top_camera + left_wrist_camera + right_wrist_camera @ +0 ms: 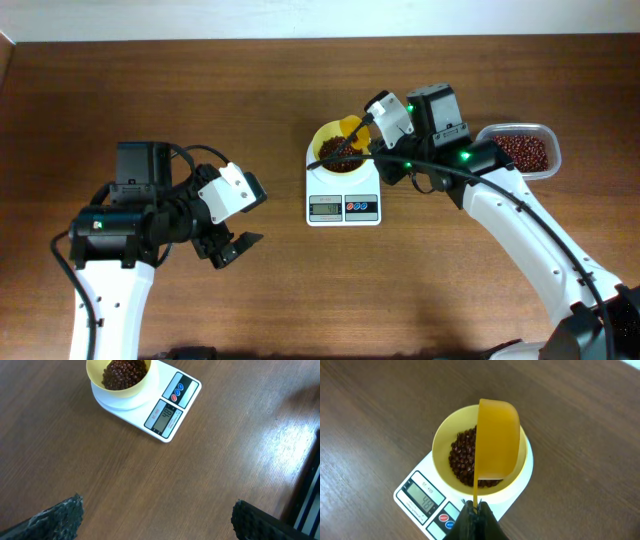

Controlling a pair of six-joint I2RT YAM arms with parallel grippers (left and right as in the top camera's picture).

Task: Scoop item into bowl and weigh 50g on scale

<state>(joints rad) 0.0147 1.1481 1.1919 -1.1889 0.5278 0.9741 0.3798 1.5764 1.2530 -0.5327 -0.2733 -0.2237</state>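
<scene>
Far left, left claw (232, 248) released, idle over bare tabletop (150, 100). Centre: bowl (322, 140) sits on scale (343, 208), beans (462, 457) heaped inside. Above it, scoop (497, 440) tipped on edge, right claw (476, 515) clenched on its thin handle. Container (520, 150) far right. Beans probably light, loose, roll easily: scoop, don't pinch. Hold handle end.

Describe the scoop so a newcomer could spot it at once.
Find the white scale in the middle of the table; a pale-yellow bowl of beans sits on it. The scoop is the deeper orange cup tipped over that bowl, the only piece with a thin handle, pinched in the right end effector.
</scene>
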